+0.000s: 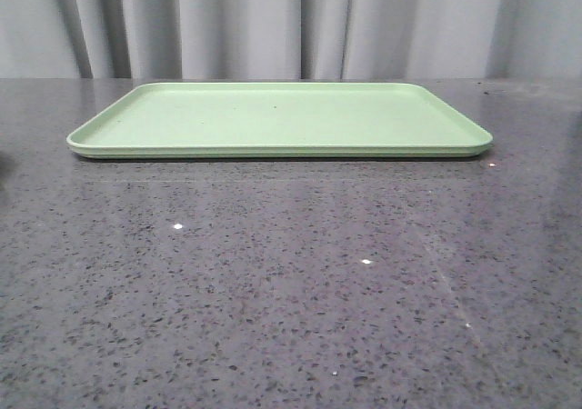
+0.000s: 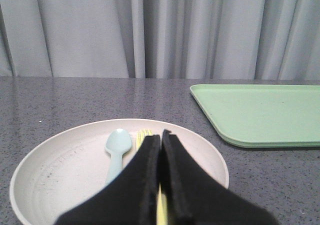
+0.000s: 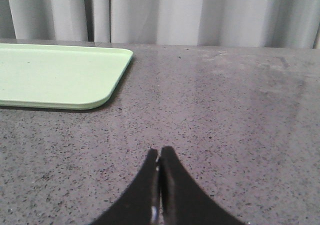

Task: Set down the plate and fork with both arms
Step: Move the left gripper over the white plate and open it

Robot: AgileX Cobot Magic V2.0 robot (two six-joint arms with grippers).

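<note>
In the left wrist view the cream-white plate [image 2: 60, 175] lies on the grey table. The yellow fork [image 2: 143, 134] rests inside the plate, its tines pointing away from me. My left gripper [image 2: 161, 134] hangs over the fork, jaws shut; a yellow strip of the handle shows through the thin slit between them. Whether the fingers touch the fork cannot be told. My right gripper [image 3: 160, 151] is shut over bare table, with nothing in it. Neither gripper, plate nor fork shows in the front view.
A pale blue-green spoon [image 2: 118, 147] lies in the plate beside the fork. The flat pale green tray [image 1: 273, 118] sits at the table's far side, to the right of the plate [image 2: 260, 112] and to the left of the right gripper [image 3: 50, 75]. Grey curtains hang behind.
</note>
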